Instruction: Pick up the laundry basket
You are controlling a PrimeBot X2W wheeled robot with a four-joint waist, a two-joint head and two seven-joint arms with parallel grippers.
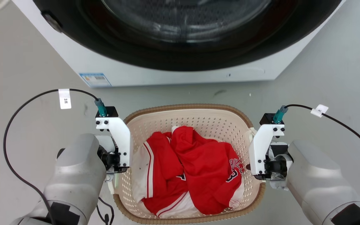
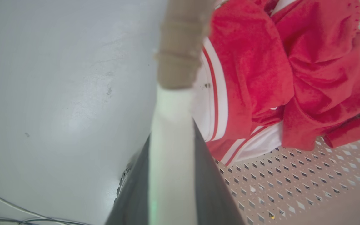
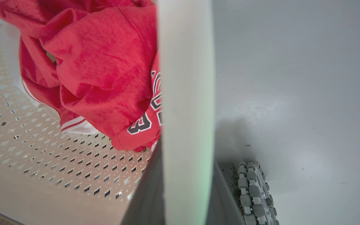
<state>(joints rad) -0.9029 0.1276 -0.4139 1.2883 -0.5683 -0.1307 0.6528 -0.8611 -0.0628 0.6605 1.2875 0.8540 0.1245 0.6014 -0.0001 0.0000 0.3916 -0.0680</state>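
Down at my left side, the left gripper has its two dark fingers closed snugly on the white handle of the laundry basket. The right gripper grips the opposite handle the same way, with a studded grey wheel just beside it. Between them the basket holds crumpled red-and-white jerseys. I cannot tell whether it rests on the grey floor. Beyond its brown rim stands the white washer, dark round door facing me.
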